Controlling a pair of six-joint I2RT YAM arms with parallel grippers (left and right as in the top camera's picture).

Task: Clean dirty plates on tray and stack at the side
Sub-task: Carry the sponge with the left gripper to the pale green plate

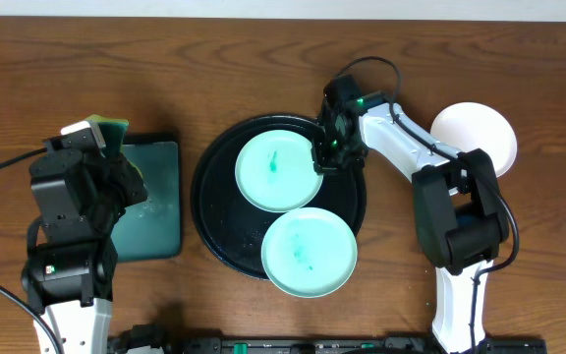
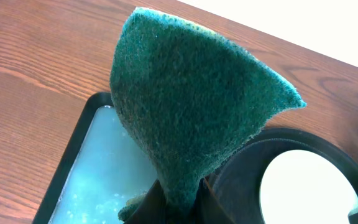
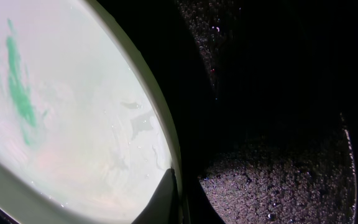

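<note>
Overhead: the left gripper (image 1: 102,139), clamped on a sponge (image 1: 114,128), hangs over the soapy dish (image 1: 160,202). The smeared plate (image 1: 275,169) lies well to its right on the tray (image 1: 212,211), its far rim pinched by the right gripper (image 1: 324,155).
Left wrist: the sponge hides the grip.
Right wrist: the pinch is mostly cut off, and the tray is murky.

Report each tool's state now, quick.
Left tool: closed, holding the dark green scouring sponge.
Right tool: closed, pinching the rim of the upper pale mint green round plate.
</note>
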